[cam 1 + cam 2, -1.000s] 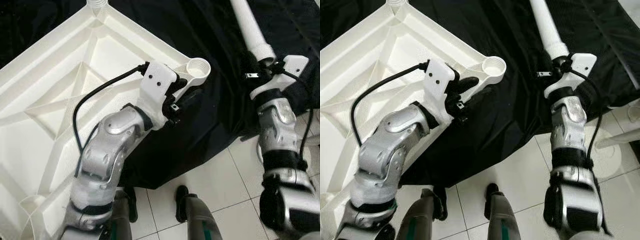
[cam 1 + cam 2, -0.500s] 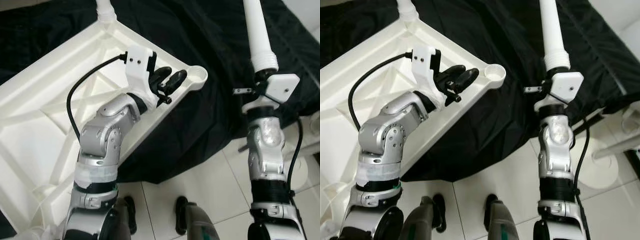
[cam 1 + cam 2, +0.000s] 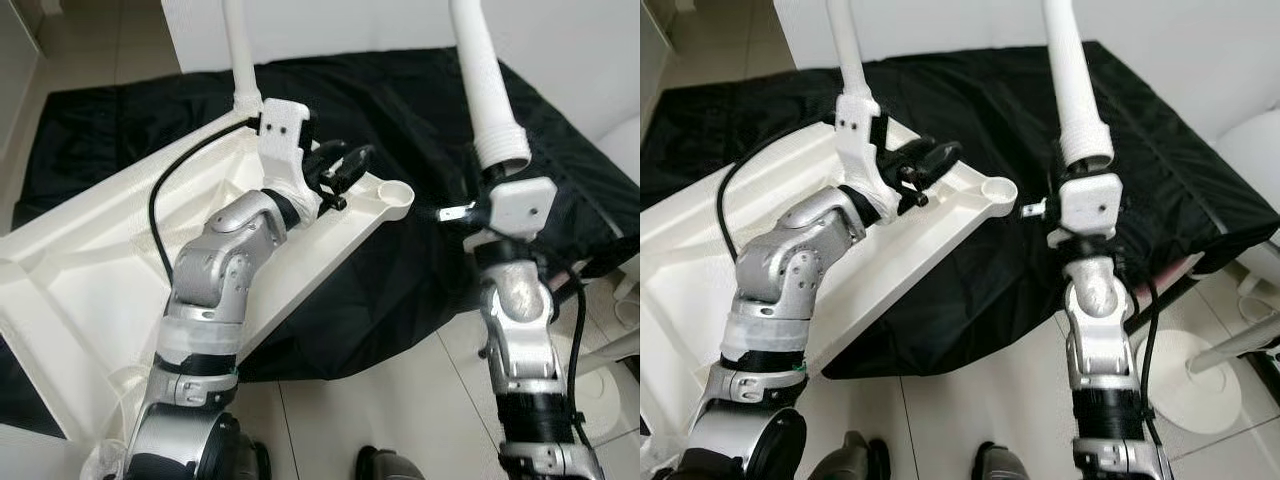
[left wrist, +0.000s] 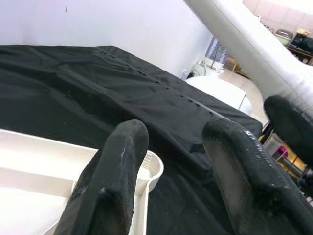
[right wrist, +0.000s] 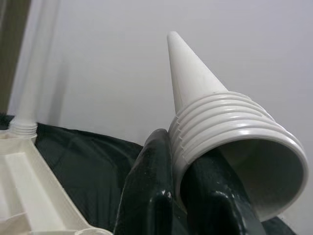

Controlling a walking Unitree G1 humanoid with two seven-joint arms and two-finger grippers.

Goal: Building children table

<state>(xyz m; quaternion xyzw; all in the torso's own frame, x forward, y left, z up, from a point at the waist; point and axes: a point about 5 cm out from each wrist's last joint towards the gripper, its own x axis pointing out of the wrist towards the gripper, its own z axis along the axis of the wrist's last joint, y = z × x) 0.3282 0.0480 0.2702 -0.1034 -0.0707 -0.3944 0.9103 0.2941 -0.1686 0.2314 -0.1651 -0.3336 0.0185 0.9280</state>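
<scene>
The right gripper (image 5: 190, 196) clamps a white table leg (image 3: 487, 80) upright at its threaded end. The left gripper (image 3: 345, 165) hovers open and empty beside the upturned tabletop's (image 3: 90, 280) empty corner socket (image 3: 397, 192). The leg's tip is cut off in the head views.

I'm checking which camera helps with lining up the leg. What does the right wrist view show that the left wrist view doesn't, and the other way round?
Right wrist view: the right pincer gripping the table leg at its ribbed, hollow end, and a second leg already standing in a far corner of the tabletop.
Left wrist view: the left pincer, open and holding nothing, hanging over the empty corner socket, with room clutter beyond.
Both: the white tabletop lying upside down on the black cloth, and a pale wall behind.
</scene>
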